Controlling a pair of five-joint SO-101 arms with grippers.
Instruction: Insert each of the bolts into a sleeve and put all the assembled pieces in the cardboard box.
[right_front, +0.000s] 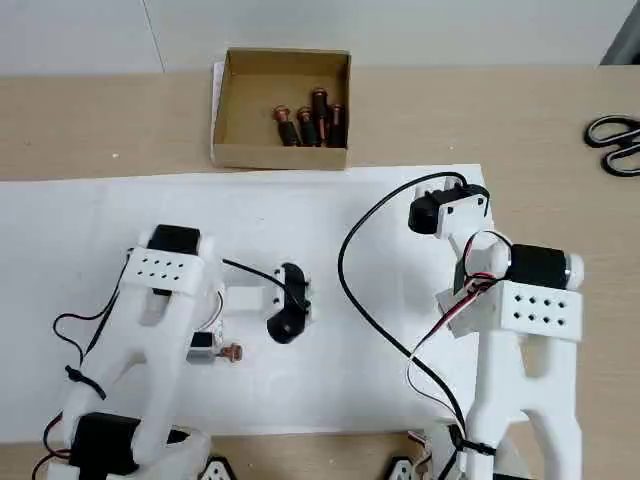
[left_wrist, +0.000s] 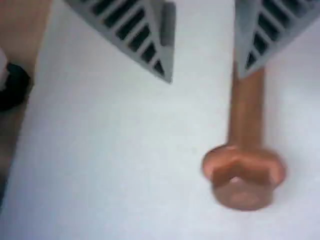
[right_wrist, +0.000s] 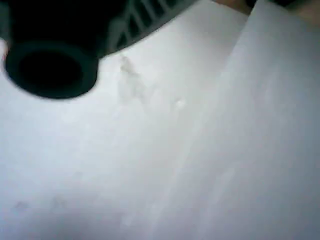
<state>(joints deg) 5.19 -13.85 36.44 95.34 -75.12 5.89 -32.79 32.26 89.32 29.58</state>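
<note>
A light wooden bench (right_front: 100, 125) is seen across the high view. Its near part is covered by a large white sheet (right_front: 330, 400), laid flat, whose far edge is set roughly parallel to the bench's far edge. A pair of black-handled scissors (right_front: 614, 146) is laid on the bare wood at the right edge, apart from the sheet's corner. A pale surface (right_front: 400, 30) is seen beyond the bench.

Coppery metal bolt (left_wrist: 245, 150), matt white paper (left_wrist: 115, 165), brown cardboard box (right_front: 245, 115)
</note>
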